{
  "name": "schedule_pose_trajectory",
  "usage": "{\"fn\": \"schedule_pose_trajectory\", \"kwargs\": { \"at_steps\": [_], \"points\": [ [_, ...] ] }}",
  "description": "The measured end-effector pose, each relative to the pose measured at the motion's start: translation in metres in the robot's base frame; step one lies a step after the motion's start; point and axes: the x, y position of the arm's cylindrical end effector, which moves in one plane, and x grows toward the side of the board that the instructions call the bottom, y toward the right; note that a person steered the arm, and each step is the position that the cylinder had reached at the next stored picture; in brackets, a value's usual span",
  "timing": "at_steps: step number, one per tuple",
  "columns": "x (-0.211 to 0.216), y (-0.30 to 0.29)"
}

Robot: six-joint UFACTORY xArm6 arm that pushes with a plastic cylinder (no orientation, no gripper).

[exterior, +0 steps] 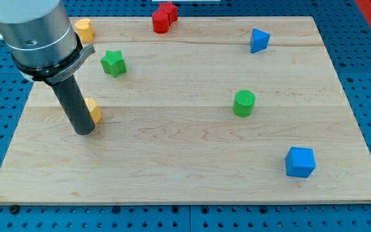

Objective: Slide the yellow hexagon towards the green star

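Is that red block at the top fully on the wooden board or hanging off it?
Hanging off. The red block straddles the wooden board's top edge, its upper part lying over the blue pegboard behind.

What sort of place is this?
Likely a robotics lab bench: a wooden board on blue pegboard, small coloured blocks like the green star, and my tip beside a yellow block.

Eight small coloured blocks lie on the one pale wooden worktop (192, 167). Two are yellow: one (94, 111) beside the rod, partly hidden, and one (84, 29) at the top left edge. Two are green: a star (113, 62) and a cylinder (243, 103). Two are blue: a cube (299, 162) and a triangular block (259, 40). Two are red (164, 17): a cylinder and a star-like block behind it.
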Motion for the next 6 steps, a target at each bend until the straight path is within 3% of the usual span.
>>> {"fn": "schedule_pose_trajectory", "kwargs": {
  "at_steps": [2,4,6],
  "points": [
    [-0.024,0.001],
    [-0.025,-0.047],
    [-0.046,0.020]
  ]
}}
